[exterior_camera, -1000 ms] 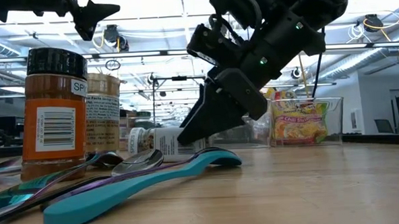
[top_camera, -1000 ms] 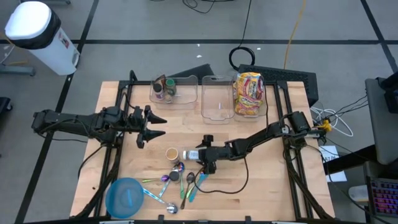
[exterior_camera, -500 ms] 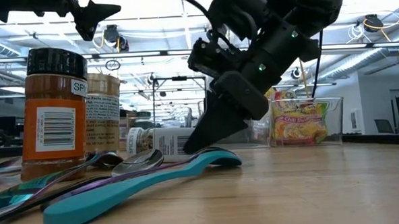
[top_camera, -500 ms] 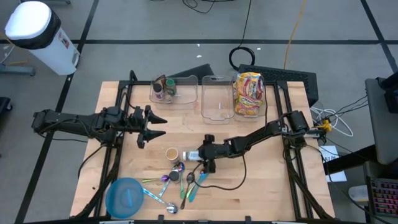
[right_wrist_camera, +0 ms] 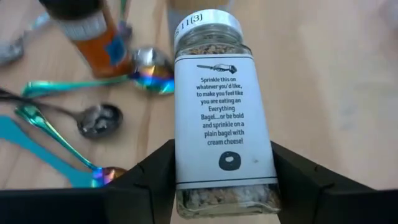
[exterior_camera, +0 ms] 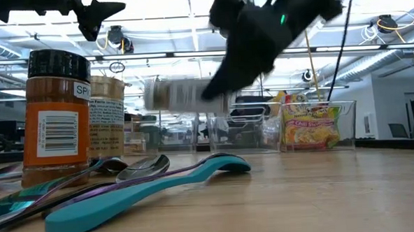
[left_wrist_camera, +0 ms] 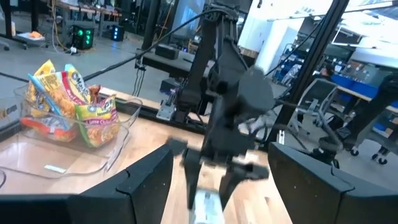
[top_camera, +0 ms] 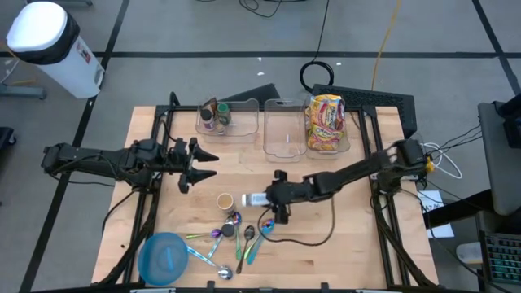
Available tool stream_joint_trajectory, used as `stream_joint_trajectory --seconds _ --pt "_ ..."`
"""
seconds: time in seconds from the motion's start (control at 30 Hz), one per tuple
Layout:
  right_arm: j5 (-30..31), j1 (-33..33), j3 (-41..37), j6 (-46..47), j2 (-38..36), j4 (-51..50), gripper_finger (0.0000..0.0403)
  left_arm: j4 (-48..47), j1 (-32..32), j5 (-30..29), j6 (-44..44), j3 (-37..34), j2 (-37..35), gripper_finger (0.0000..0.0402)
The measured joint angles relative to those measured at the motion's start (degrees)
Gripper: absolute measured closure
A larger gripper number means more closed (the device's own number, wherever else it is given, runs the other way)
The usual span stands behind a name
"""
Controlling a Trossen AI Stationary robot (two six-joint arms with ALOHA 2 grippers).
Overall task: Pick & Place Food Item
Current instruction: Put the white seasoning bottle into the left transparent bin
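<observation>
1. The left gripper point(top_camera: 205, 166) hovered over the left half of the table point(top_camera: 342, 236), its fingers spread apart and holding nothing.
2. An orange spice jar point(exterior_camera: 56, 117) stood upright near the spoons point(top_camera: 236, 236), left of centre.
3. The seasoning bottle point(top_camera: 257, 198) lay on its side in the air above the table's middle, clear of the wood in the low view.
4. The right gripper point(top_camera: 277, 198) clamped that bottle between its fingers, cap end pointing left.
5. Three clear bins point(top_camera: 281, 138) stood at the far edge; the rightmost held noodle packets point(top_camera: 326, 122).
</observation>
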Motion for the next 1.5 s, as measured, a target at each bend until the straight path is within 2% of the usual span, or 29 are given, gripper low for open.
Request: stream_joint_trajectory --seconds 0.13,0.27,0.47,0.53,0.63,0.87,1.1,1.3,1.5 --pt "10.03 2.99 -4.33 -2.23 -8.01 2.25 0.0213 5.16 -1.01 -0.04 0.30 0.00 2.11 0.0131" --pt "18.29 6.04 -13.78 -5.64 -16.79 16.51 0.0213 14.87 -3.63 -0.02 3.76 0.00 7.80 0.0131" --pt "17.53 8.86 -29.80 -11.54 -24.12 45.93 0.0213 32.84 -6.25 0.02 11.69 0.02 19.99 0.0131" --pt "17.05 9.17 -33.26 -12.37 -25.03 52.61 0.0213 37.85 -6.78 -0.04 13.82 0.02 24.19 0.0131" --pt "13.28 9.02 -36.13 -12.44 -25.04 59.38 0.0213 44.16 -7.19 -0.09 16.44 0.02 30.06 0.0131" --pt "6.77 8.98 -36.30 -13.19 -24.84 63.04 0.0213 56.01 -7.55 0.04 17.87 2.42 42.81 0.0131" --pt "5.68 9.00 -36.21 -13.29 -24.71 66.75 0.0213 55.82 -7.54 0.23 20.00 12.43 52.96 0.0131" --pt "5.65 9.00 -36.17 -13.30 -23.70 68.37 0.0213 55.75 -8.15 4.64 20.07 21.09 60.86 0.0131" --pt "4.67 9.06 -35.83 -13.53 -21.21 71.23 0.0213 55.97 -9.66 4.92 21.58 27.46 66.20 0.0131"
